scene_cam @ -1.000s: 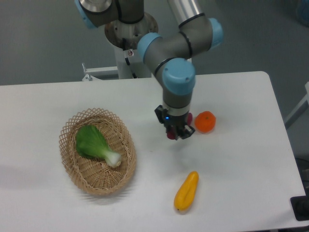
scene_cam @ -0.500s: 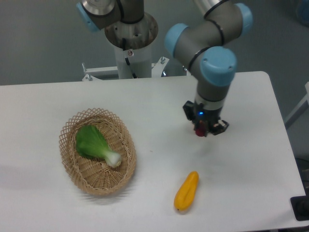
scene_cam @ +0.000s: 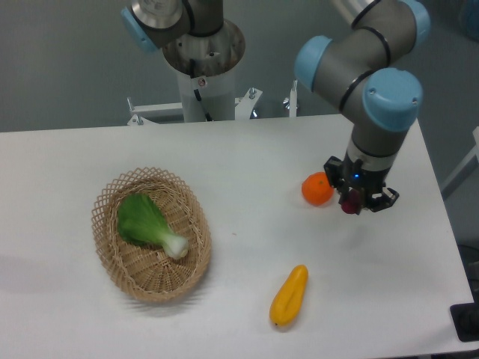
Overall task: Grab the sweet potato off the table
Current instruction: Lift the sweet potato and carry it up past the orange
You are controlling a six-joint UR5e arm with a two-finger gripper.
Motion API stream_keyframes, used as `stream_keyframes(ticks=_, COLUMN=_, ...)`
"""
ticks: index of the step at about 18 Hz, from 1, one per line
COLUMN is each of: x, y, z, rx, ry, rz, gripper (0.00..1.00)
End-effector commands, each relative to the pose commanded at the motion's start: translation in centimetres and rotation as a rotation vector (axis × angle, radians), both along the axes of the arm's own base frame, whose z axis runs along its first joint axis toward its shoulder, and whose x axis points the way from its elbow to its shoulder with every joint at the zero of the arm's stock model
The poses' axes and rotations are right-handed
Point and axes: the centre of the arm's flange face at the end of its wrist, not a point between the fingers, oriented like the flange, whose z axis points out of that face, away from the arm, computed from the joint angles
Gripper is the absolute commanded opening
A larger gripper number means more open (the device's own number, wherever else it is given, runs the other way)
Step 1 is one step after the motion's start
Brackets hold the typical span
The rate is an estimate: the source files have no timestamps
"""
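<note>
We are seeing the gripper (scene_cam: 358,203) closed around the sweet potato (scene_cam: 349,203), a dark maroon nub mostly hidden between the fingers, hanging over the right side of the white table (scene_cam: 247,157), just right of the orange fruit (scene_cam: 316,189).

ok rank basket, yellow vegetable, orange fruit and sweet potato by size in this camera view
1. basket
2. yellow vegetable
3. orange fruit
4. sweet potato, though it is mostly hidden in the gripper, so its rank is unsure
</note>
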Motion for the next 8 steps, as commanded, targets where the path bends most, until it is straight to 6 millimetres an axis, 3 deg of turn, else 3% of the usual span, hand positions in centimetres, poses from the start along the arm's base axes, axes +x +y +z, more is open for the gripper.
stream_keyframes(ticks=8, x=-1.01, y=0.20, z=-0.89, rx=-0.025, ry=0.008, rz=0.002, gripper=0.06)
